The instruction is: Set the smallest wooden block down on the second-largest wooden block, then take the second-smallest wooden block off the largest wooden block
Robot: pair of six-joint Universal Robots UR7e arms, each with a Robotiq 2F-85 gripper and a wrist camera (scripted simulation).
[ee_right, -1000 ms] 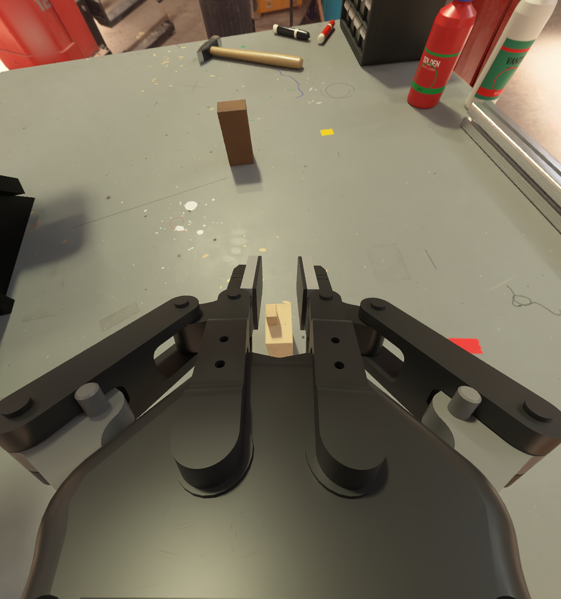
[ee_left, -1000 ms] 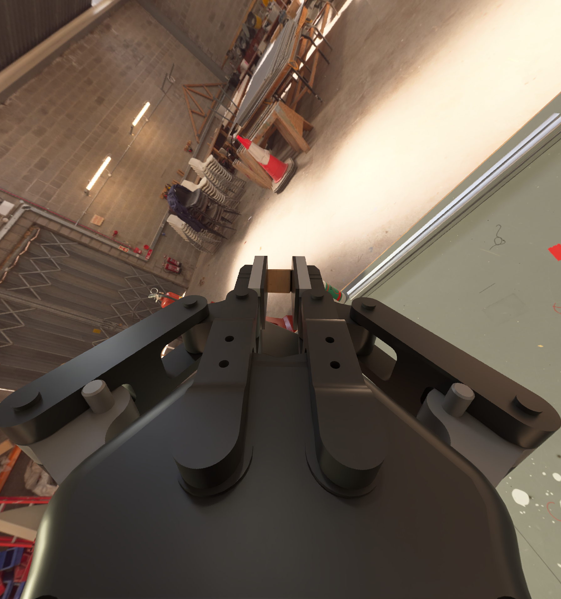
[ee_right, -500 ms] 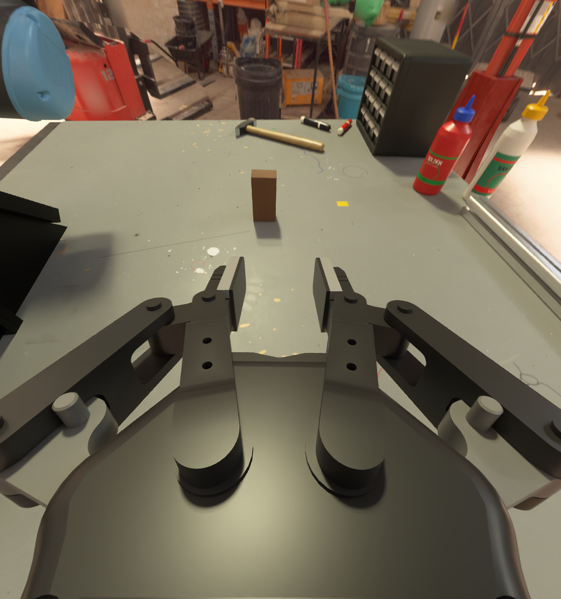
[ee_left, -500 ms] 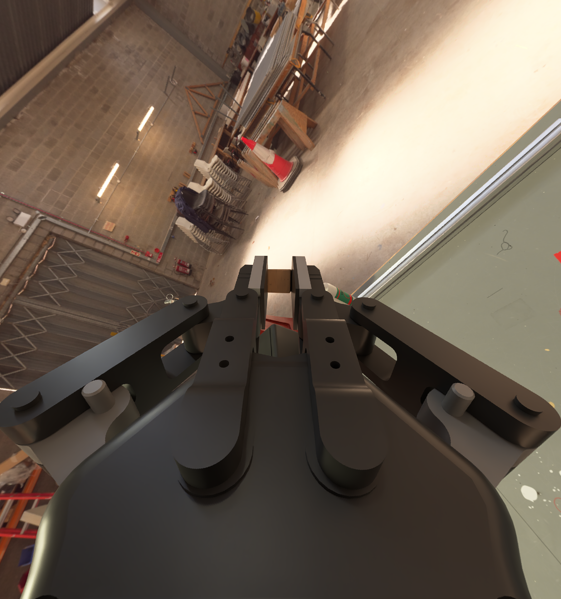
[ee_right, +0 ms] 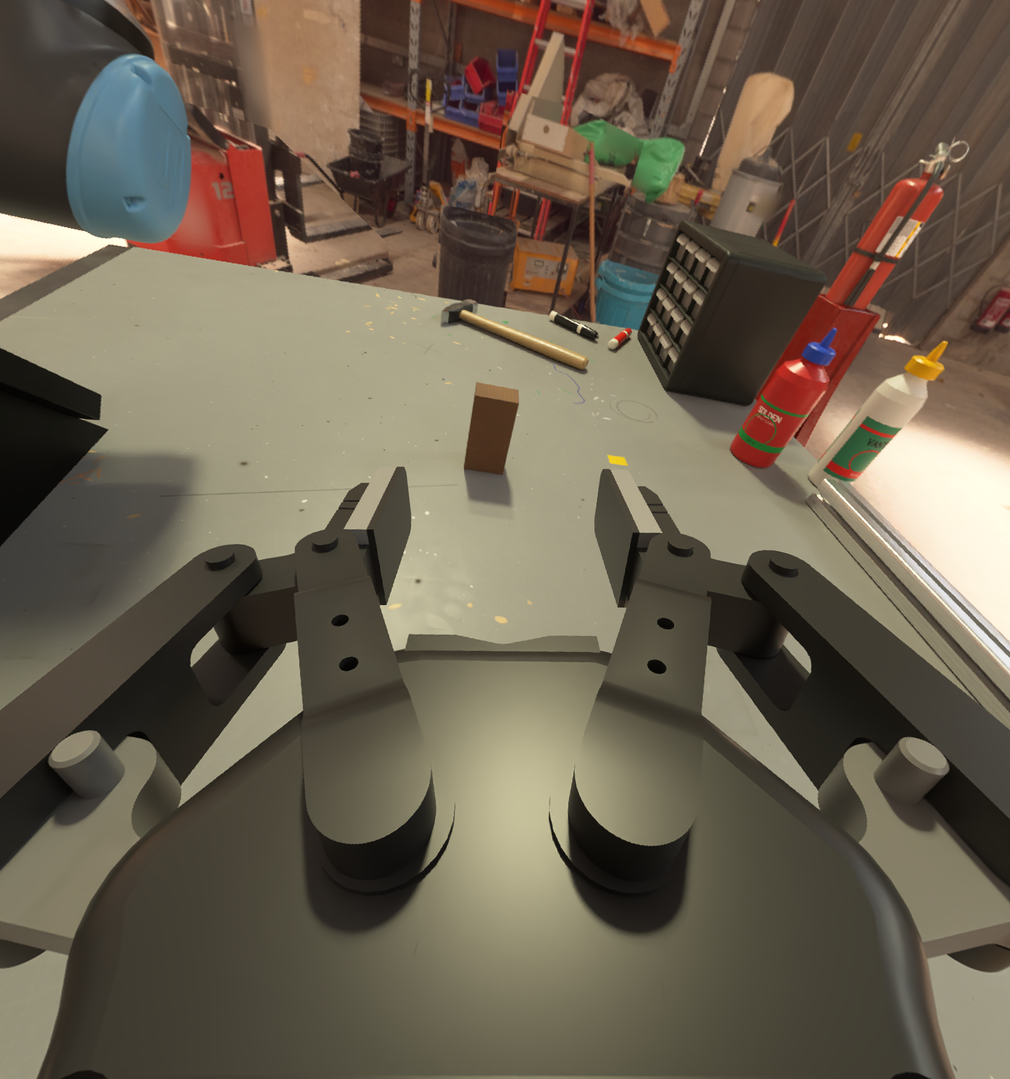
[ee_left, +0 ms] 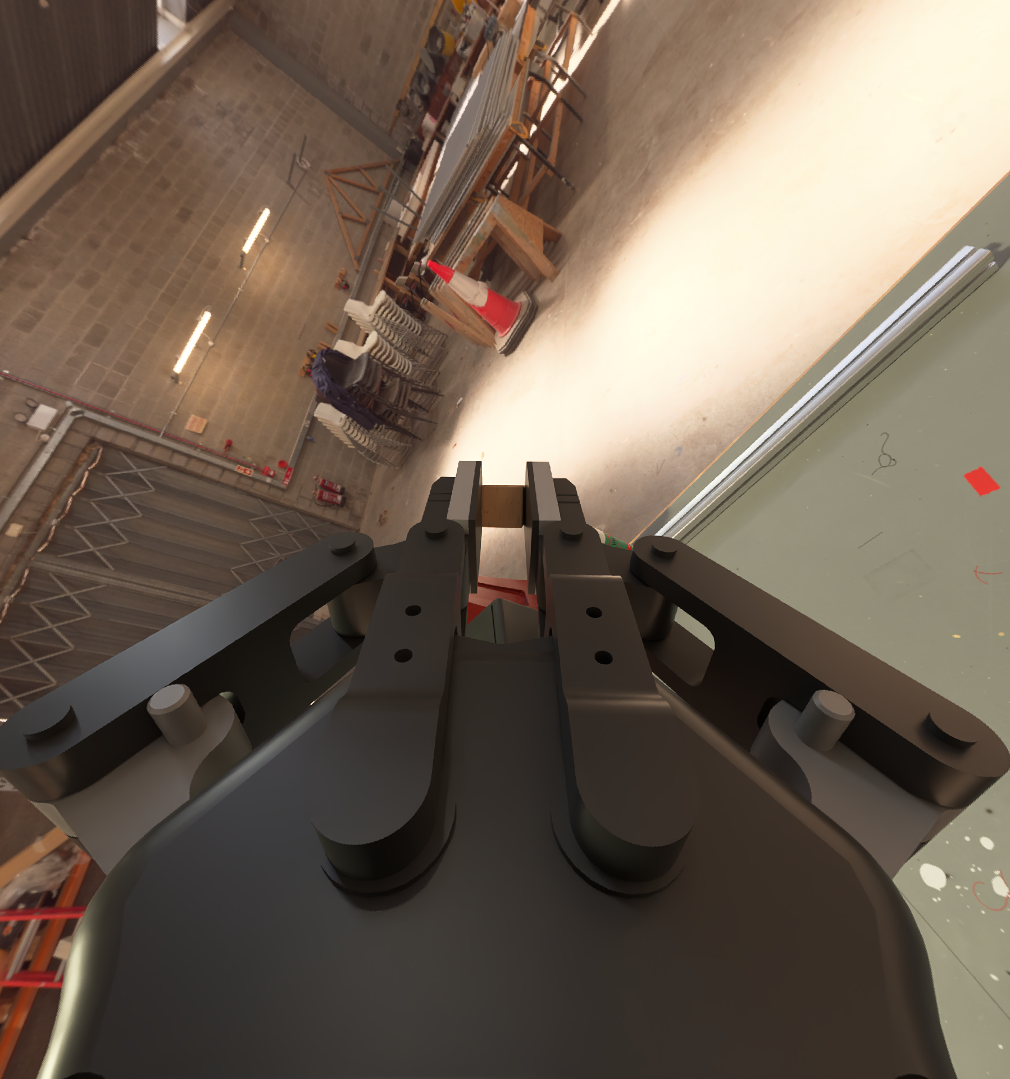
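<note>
In the left wrist view my left gripper (ee_left: 503,490) is shut on a small tan wooden block (ee_left: 503,508), held in the air beside the grey table (ee_left: 911,613) and pointing out past its edge. In the right wrist view my right gripper (ee_right: 501,525) is open and empty above the table (ee_right: 257,379). A taller dark brown wooden block (ee_right: 491,428) stands upright just beyond its fingertips, apart from them. No other wooden blocks are in view.
A hammer (ee_right: 520,336) and two markers (ee_right: 575,326) lie at the far side, beyond the dark block; a black drawer cabinet (ee_right: 724,309), a red bottle (ee_right: 783,409) and a white bottle (ee_right: 876,426) stand at the right. The other arm's blue-capped joint (ee_right: 126,146) hangs at upper left. A black object (ee_right: 18,444) lies left. A metal rail (ee_right: 929,590) lines the right edge.
My right gripper opened wide and lifted and tilted up; the pale block with a small block on it below it has left view. My left gripper keeps its block and has turned slightly.
</note>
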